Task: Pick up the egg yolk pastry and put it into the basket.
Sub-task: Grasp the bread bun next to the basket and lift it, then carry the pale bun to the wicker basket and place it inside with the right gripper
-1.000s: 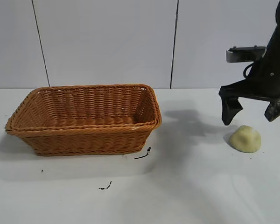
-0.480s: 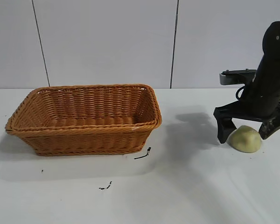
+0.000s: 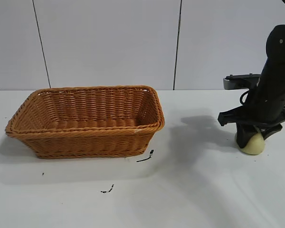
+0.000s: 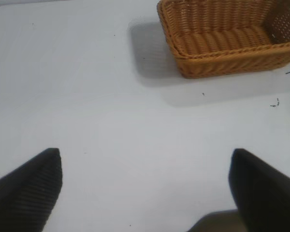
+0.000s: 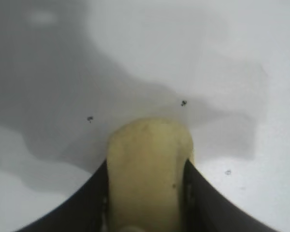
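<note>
White wall panels with dark vertical seams stand behind a white desk (image 3: 194, 190). On the desk's left half sits the basket (image 3: 88, 121), an orange-brown wicker rectangle with flared sides and a braided rim, its inside showing only weave. One small dark scrap lies on the desk just in front of the basket's near right corner, and another (image 3: 107, 190) a little nearer the camera.

Well apart from the basket, at the far right of the desk, the right tool (image 3: 250, 138) points steeply downward over the egg yolk pastry (image 3: 252, 144). Its two black fingers (image 5: 203, 203) press against opposite sides of the pale yellow dome, so the tool is narrowed onto the pastry. In the right wrist view the pastry (image 5: 147, 174) fills the gap between the fingers, and the desk beneath it is in shadow. From the exterior view the pastry's underside looks to be at desk level; whether it is touching the surface cannot be told.

The left tool (image 4: 145, 188) hangs above bare desk with its fingers spread wide and nothing between them, the basket (image 4: 227, 38) farther off.
</note>
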You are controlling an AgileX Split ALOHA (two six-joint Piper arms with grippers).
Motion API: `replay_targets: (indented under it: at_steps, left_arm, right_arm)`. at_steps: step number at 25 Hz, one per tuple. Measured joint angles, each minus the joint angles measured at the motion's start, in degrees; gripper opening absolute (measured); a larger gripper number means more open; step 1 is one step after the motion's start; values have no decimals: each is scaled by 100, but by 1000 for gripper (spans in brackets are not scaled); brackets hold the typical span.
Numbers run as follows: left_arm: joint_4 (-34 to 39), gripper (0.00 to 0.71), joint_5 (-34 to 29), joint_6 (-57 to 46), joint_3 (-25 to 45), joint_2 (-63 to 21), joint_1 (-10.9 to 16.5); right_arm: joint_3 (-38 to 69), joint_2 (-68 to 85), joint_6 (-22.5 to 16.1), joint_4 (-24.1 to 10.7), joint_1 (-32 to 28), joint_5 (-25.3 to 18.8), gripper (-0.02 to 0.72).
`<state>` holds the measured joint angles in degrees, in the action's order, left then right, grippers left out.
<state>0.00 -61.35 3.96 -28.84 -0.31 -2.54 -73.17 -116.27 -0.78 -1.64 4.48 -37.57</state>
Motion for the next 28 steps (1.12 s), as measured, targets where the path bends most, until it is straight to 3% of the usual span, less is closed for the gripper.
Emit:
replay_targets:
  at_steps: [10,19,28]
  left_arm:
    - [0,696,0,0,0,0,0]
    - [0,696,0,0,0,0,0]
    - [0,696,0,0,0,0,0]
  right_arm:
    - [-1733,658,41,27,0,-1737,156]
    - [-2923,540,47,200,279,-2220,156]
    - [-4235,-310,78,222,1899,-2434,156]
